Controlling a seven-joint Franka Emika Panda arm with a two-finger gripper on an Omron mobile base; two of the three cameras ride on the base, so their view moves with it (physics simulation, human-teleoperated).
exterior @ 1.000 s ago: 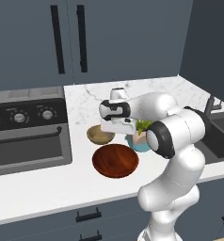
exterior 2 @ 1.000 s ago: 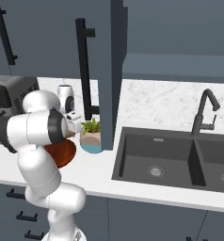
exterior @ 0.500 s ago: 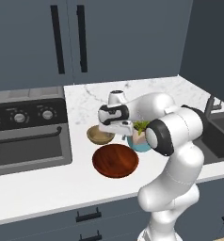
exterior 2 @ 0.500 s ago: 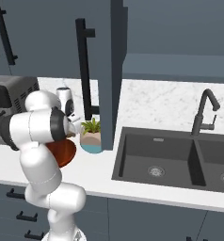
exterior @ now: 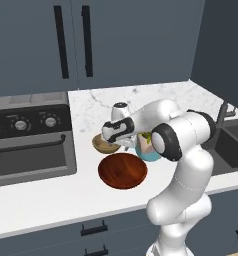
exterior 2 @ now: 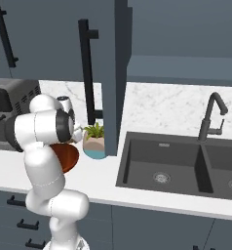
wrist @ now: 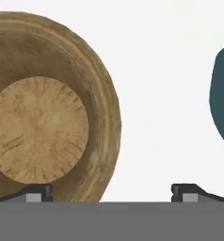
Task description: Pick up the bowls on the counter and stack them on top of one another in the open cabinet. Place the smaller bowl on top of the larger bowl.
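The smaller bowl (exterior: 104, 145) of light tan wood sits on the white marble counter (exterior: 51, 200), just behind the larger bowl (exterior: 123, 171), which is wide, shallow and reddish-brown. My gripper (exterior: 112, 141) hangs low right over the tan bowl's near-right edge. In the hand view the smaller bowl (wrist: 38, 108) lies at the left, and my gripper (wrist: 111, 192) stands open astride its rim, one fingertip (wrist: 38, 192) over the inside, the other over bare counter. The larger bowl (exterior 2: 69, 157) peeks from behind my arm. The open cabinet shelf (exterior 2: 181, 68) is up at the right, beside its door (exterior 2: 108, 73).
A teal-and-pink plant pot (exterior: 147, 150) stands close to the right of both bowls, with its teal edge (wrist: 222, 94) near my hand. A dark oven (exterior: 31, 135) sits at the left. The black sink (exterior 2: 186, 161) and faucet (exterior 2: 213, 114) lie to the right.
My hand has come down from above toward the tan bowl and now sits at its rim. Both bowls and the pot stay where they were.
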